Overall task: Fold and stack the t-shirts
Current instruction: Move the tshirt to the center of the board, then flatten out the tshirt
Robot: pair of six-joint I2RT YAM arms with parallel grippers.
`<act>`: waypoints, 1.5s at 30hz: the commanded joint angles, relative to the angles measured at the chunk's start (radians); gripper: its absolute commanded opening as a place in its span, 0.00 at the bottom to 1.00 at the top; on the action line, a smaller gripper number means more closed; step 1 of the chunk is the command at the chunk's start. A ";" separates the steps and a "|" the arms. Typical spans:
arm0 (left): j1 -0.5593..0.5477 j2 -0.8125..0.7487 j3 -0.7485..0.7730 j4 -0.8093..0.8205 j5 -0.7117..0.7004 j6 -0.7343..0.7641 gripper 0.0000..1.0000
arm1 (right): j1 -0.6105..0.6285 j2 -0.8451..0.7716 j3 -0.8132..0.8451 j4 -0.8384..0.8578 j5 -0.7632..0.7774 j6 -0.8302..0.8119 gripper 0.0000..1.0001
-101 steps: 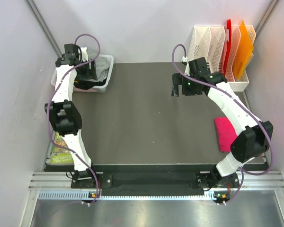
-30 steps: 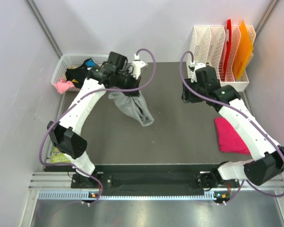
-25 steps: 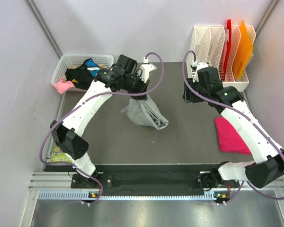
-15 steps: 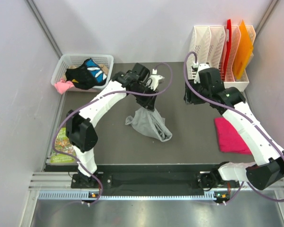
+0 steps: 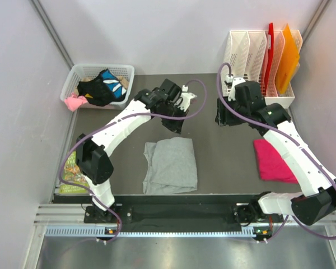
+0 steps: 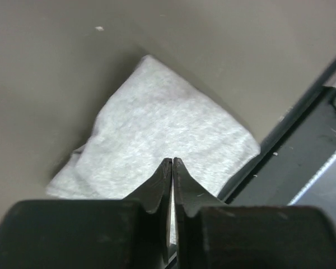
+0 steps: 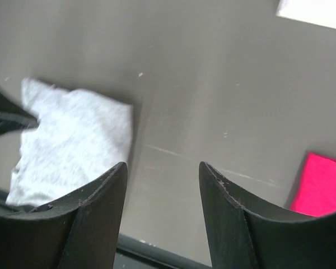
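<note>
Jaws of the left gripper [image 6: 172, 163] are pressed together, empty, above the grey t-shirt [image 5: 171, 165], which lies spread near the front edge of the table [image 5: 224, 148]. Right gripper [image 7: 162, 171] stands half open, empty. Pink t-shirt [image 5: 271, 159] lies folded beside the right arm.

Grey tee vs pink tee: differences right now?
The grey tee is light heather grey; the pink tee is magenta. The grey tee spreads wider than the pink tee. The grey tee lies centre-front; the pink tee sits far right. Both lie flat on the table.
</note>
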 commanded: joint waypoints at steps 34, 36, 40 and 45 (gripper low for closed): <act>0.146 0.265 -0.084 -0.027 -0.019 0.079 0.00 | 0.046 0.007 0.039 -0.053 -0.186 -0.034 0.47; 0.158 0.265 -0.049 -0.024 -0.050 0.077 0.00 | 0.045 0.010 0.049 -0.052 -0.179 -0.037 0.45; 0.270 0.292 0.218 -0.056 -0.133 0.057 0.00 | 0.045 0.024 0.064 -0.047 -0.173 -0.045 0.41; 0.457 0.332 0.488 -0.134 -0.087 0.064 0.00 | 0.045 0.039 0.047 -0.030 -0.215 -0.053 0.26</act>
